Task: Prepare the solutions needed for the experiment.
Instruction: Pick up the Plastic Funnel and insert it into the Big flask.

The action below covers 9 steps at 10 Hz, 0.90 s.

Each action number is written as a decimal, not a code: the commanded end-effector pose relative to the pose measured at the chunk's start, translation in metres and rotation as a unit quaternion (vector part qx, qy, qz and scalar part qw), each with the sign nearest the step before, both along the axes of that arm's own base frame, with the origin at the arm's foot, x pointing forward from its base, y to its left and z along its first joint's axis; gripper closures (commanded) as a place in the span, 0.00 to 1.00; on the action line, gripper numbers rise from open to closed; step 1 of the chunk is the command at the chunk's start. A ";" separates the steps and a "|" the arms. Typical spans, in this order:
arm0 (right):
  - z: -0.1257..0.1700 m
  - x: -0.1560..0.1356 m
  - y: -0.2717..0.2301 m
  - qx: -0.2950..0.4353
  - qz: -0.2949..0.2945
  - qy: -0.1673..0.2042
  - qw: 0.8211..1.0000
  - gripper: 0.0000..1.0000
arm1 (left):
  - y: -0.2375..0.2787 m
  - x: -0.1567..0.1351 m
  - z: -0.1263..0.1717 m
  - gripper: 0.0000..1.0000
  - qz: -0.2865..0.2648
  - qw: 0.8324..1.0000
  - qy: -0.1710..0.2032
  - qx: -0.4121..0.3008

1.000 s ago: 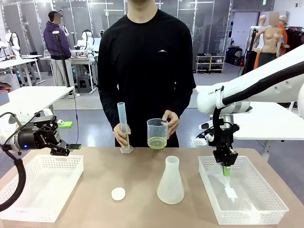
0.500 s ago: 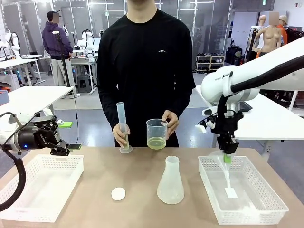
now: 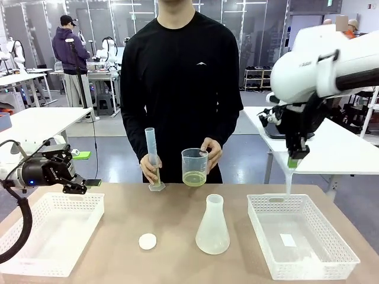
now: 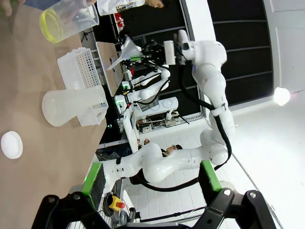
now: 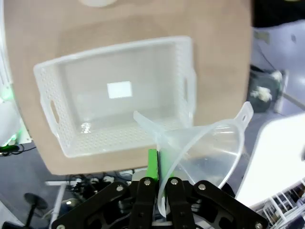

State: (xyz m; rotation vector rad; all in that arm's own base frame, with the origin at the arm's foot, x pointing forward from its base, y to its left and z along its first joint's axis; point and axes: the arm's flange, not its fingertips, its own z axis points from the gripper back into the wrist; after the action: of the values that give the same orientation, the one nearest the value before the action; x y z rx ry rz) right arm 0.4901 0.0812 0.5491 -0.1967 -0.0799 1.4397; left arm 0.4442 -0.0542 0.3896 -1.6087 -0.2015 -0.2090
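Front view: the right gripper [image 3: 298, 155] hangs high at 2 o'clock of the scene, above the far end of the right basket [image 3: 331, 260]. Its jaws are clenched on a clear funnel [image 3: 289, 177], whose stem points down toward the basket without touching it. The left gripper [image 3: 76, 182] hovers at 9 o'clock, just beyond the far rim of the left basket [image 3: 35, 269], with its jaws spread wide and nothing between them.

The solution [image 3: 195, 177], a shallow yellow-green layer, lies in the bottom of a beaker [image 3: 195, 160]. A person at the far side grips the beaker in one hand [image 3: 214, 151], at 11 o'clock of the flask [image 3: 212, 228]. The person's other hand [image 3: 150, 170] steadies an upright cylinder [image 3: 152, 151] at the table's far edge. A white cap [image 3: 147, 241] lies on the table at 9 o'clock of the flask, apart from it.

In the right wrist view the fingers [image 5: 152, 164] pinch the funnel's [image 5: 209, 148] rim, with the basket [image 5: 47, 86] below.

In the left wrist view the green pads [image 4: 93, 179] stand well apart. The beaker [image 4: 66, 19] with its yellow liquid sits at 11 o'clock, with the flask [image 4: 71, 107] and cap [image 4: 11, 144] lower down at 9 o'clock.
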 end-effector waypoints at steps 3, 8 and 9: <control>0.014 -0.053 0.012 -0.039 -0.027 -0.111 0.993 1.00 | -0.001 0.000 0.001 0.00 0.000 1.000 -0.004 -0.003; 0.029 -0.054 0.015 -0.035 -0.013 -0.104 0.994 1.00 | -0.001 0.000 0.001 0.00 0.000 1.000 -0.004 -0.003; 0.029 -0.054 0.015 -0.035 -0.013 -0.104 0.994 1.00 | -0.001 0.000 0.001 0.00 0.000 1.000 -0.004 -0.003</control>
State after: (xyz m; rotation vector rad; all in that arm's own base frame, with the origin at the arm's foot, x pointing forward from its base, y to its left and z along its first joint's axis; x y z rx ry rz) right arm 0.4322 0.0960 0.5737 -0.3963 -0.2117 1.3848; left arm 0.4442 -0.0543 0.3896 -1.6087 -0.2014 -0.2090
